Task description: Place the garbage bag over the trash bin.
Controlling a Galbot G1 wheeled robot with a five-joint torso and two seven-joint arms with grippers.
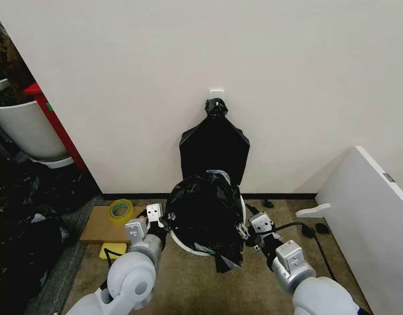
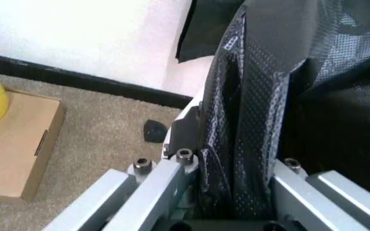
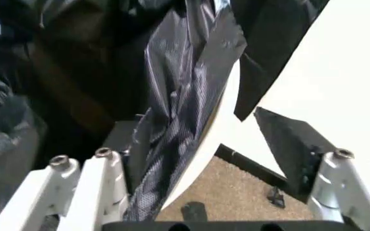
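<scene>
My left gripper (image 1: 161, 220) clamps garbage bag film and right gripper (image 1: 246, 231) is open around the bag's edge at opposite sides of trash bin (image 1: 188, 245) rim; bag draped over bin on floor by wall.

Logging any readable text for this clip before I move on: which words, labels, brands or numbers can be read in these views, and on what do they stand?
None can be read.
The garbage bag over the trash bin is plain black film.
The yellow tape roll and the cardboard box show no legible print.
The small tag on the white panel is too small to read.
The left gripper and the right gripper carry no visible markings.
</scene>
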